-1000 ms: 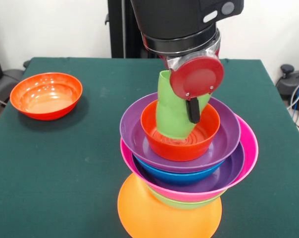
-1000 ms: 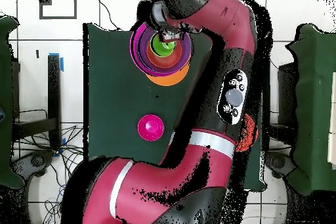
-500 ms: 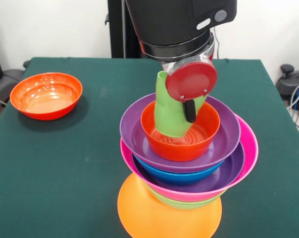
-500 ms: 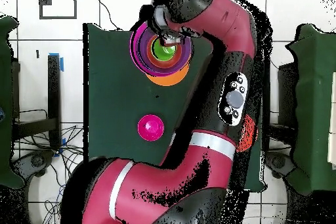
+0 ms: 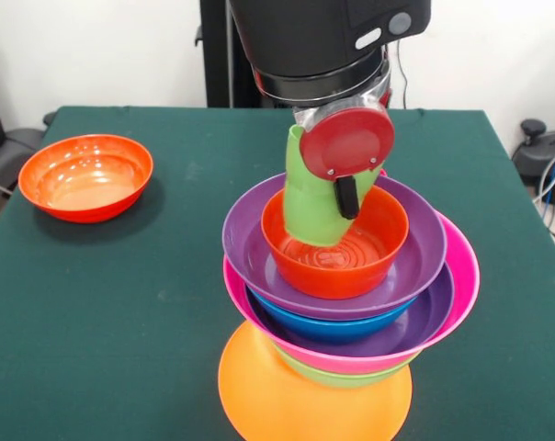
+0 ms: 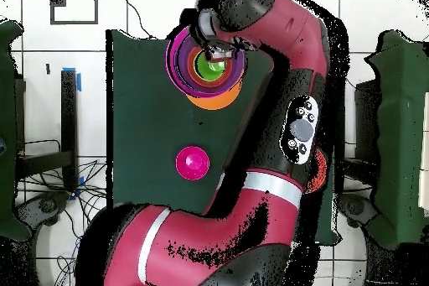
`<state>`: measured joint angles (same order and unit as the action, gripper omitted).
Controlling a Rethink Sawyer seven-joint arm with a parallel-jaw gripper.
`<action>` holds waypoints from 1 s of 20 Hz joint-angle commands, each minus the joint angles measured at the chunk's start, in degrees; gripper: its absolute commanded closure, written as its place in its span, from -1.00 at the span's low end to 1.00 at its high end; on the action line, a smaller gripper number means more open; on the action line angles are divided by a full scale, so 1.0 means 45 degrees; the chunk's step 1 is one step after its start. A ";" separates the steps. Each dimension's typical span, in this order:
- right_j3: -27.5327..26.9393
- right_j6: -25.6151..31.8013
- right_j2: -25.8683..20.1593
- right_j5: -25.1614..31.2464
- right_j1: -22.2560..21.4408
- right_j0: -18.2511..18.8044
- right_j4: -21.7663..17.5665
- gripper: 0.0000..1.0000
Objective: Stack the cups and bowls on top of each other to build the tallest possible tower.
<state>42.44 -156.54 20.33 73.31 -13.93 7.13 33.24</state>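
Observation:
The tower (image 5: 443,276) stands at the table's near edge: an upturned orange bowl (image 5: 287,400) as base, then green, pink, purple, blue and purple bowls, with a red-orange bowl (image 5: 337,266) on top. My gripper (image 5: 331,197) is shut on the light-green cup (image 5: 310,207). The cup is tilted, and its lower end hangs inside the top bowl. One black finger (image 5: 347,197) shows in front of the cup; the other is hidden behind it. In the overhead view the cup (image 6: 206,65) sits at the tower's (image 6: 178,65) centre.
A loose red-orange bowl (image 5: 86,176) sits at the far left of the green table (image 5: 121,303). Overhead, a small magenta bowl (image 6: 192,163) lies apart from the tower, and the arm partly hides a red-orange bowl (image 6: 317,169).
The gripper has shifted slightly left with the cup, keeping the cup's base inside the top red-orange bowl. The bowls have not moved.

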 commanded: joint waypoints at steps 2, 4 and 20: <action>0.1733 -0.0705 -0.1431 -0.1281 0.0110 0.0112 -0.0094 1.00; 0.1699 -0.0715 -0.1515 -0.1543 0.0268 0.0167 -0.0041 1.00; 0.1407 -0.0928 -0.1728 -0.1614 0.0658 0.0188 0.0067 1.00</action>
<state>43.56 -156.54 19.79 67.49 -12.98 7.34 33.24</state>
